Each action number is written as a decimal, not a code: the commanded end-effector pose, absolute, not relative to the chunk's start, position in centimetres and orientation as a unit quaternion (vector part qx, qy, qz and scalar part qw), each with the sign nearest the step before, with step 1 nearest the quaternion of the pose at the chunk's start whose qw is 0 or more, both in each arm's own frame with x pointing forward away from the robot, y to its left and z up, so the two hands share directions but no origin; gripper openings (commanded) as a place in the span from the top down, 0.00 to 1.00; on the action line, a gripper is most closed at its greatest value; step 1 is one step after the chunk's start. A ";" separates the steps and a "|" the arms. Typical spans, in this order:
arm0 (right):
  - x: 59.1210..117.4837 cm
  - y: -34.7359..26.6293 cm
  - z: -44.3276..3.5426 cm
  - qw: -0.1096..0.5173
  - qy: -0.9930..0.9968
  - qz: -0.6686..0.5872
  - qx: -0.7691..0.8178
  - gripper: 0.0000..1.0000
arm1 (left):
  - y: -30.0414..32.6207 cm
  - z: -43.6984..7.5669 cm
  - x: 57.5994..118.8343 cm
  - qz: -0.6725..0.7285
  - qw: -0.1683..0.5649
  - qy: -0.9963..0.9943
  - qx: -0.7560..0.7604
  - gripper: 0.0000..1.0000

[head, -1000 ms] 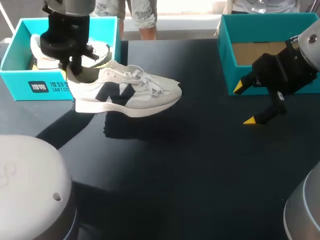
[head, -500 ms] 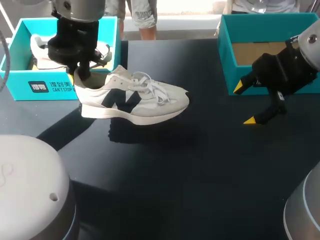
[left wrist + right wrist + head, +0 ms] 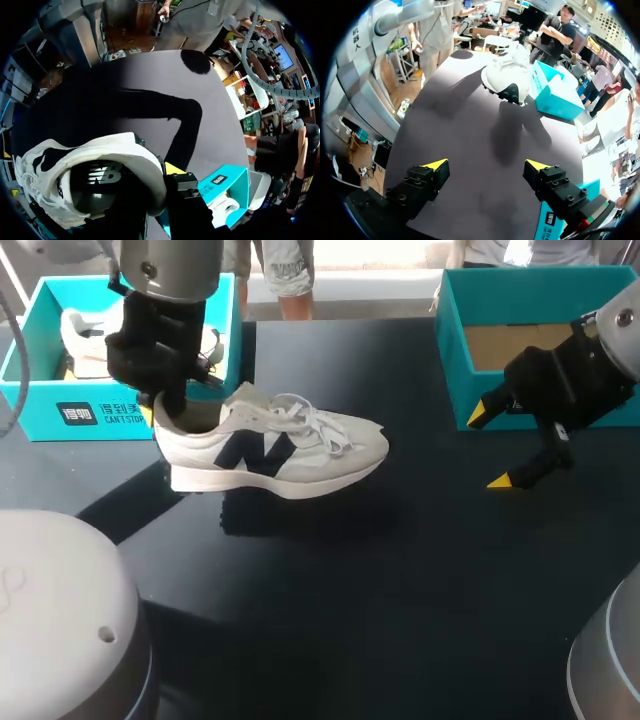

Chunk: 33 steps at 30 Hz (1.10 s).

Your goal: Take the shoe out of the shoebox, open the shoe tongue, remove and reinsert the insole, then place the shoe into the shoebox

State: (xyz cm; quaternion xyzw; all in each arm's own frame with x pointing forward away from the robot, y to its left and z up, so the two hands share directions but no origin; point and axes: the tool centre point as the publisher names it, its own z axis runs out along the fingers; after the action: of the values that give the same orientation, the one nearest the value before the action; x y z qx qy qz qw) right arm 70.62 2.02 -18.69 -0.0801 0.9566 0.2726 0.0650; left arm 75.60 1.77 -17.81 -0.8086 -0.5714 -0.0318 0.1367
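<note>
The white sneaker (image 3: 290, 445), with a dark mark on its side and loose laces, hangs well above the black table (image 3: 400, 580), its toe toward my right. The left gripper (image 3: 165, 412) is clamped on its heel collar, 1 finger inside the opening and 1 outside. Just behind stands the left teal shoebox (image 3: 30, 400), holding a 2nd shoe (image 3: 85, 340). A dark label (image 3: 100, 412) with white print sits on the box's front wall. The right gripper (image 3: 487, 170) hovers with its 2 yellow tips wide apart, in front of the right teal shoebox (image 3: 455, 370).
</note>
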 end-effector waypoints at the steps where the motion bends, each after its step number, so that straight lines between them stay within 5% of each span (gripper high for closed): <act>1: 70.7 2.1 -18.8 0.064 0.957 0.272 -0.081 0.00 | 0.2 -18.3 72.7 -0.048 0.127 -0.581 -0.803 1.00; 33: 70.7 2.1 -18.8 0.064 0.957 0.272 -0.081 0.00 | -4.3 -29.6 70.7 -0.081 0.132 -0.569 -0.808 1.00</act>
State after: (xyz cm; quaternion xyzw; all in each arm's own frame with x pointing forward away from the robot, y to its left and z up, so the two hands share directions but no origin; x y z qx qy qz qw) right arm 70.61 2.02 -18.69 -0.0802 0.9566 0.2726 0.0650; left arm 70.18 -4.00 -29.46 -0.8081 -0.5688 -0.0835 0.1284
